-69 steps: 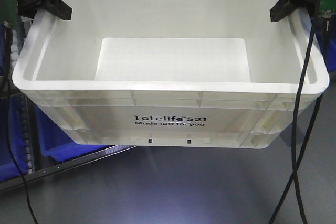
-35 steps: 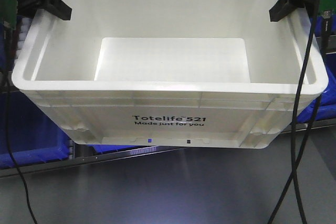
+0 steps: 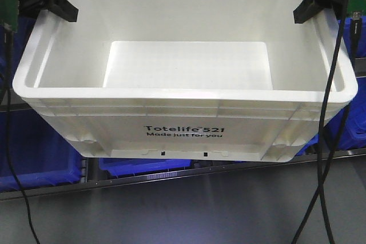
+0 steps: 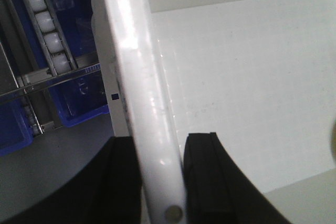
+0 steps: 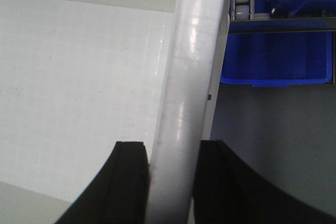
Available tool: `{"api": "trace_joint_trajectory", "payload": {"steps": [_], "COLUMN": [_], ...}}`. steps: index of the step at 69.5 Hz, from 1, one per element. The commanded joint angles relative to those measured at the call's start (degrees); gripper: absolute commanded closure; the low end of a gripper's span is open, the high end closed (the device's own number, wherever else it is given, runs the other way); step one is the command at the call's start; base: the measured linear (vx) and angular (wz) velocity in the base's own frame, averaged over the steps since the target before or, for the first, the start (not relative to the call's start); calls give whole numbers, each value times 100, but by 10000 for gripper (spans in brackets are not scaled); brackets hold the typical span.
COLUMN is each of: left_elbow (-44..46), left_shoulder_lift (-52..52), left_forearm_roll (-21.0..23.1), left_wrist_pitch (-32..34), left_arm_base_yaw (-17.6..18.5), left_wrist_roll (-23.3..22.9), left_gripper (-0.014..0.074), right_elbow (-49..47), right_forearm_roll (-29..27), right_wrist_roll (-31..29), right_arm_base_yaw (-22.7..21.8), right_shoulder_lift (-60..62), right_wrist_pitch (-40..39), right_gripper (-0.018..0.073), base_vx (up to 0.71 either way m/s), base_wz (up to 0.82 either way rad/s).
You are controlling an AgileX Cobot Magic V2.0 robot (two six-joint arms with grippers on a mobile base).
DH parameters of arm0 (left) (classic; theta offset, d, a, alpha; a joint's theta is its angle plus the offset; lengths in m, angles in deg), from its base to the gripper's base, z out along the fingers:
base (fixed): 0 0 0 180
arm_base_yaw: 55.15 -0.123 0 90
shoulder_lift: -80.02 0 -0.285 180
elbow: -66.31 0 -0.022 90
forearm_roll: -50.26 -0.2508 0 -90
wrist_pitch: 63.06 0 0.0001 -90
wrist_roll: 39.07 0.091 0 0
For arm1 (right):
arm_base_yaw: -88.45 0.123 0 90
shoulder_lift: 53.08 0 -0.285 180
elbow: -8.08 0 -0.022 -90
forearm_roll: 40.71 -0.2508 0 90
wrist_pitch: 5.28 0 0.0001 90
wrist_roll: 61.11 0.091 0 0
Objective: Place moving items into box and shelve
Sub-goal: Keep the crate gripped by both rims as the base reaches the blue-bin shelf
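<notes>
A dull grey floor (image 3: 189, 210) fills the near ground, and behind it a metal rack with white rollers (image 4: 44, 30) carries glossy blue plastic bins (image 3: 40, 152). The box (image 3: 183, 124), a big rectangular tote of smooth white plastic with a ribbed outer wall and a rounded, shiny rim, hangs in front of the rack and hides most of it; black print on its near wall reads "Totelife 521 Made just for you". Its inside floor looks flat and finely gridded. At the far right edge of the left wrist view a small yellowish patch peeks in, too cut off to identify.

The left gripper (image 4: 157, 182) straddles the box's left rim, one matte black finger inside the wall and one outside, pressed against the plastic. The right gripper (image 5: 170, 182) pinches the right rim the same way. Thin black cables (image 3: 329, 118) trail down in front of the box's right corner, and another runs down the left.
</notes>
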Motion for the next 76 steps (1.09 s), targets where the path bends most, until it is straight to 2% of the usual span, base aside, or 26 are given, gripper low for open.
{"api": "trace_joint_trajectory", "payload": {"steps": [1,41,76], "left_elbow": [231,231,231], "left_shoulder_lift": [-320,-320,-320], "left_forearm_roll": [1391,1391,1391], "left_wrist_pitch": [603,603,603], "left_arm_base_yaw": [180,180,180], "left_wrist_roll": [34,34,34], "left_gripper": [601,601,601], "right_elbow": [-250,-250,-250], "right_forearm_roll": [-1260,-1260,-1260], "right_wrist_roll": [-51,-51,-51], "right_arm_base_yaw": [130,130,130], "right_shoulder_lift": [281,281,281], "right_wrist_pitch": [-54,-54,-54], "right_gripper": [564,564,564], "base_vx": [14,15,14], "base_wz": [-4,-2,19]}}
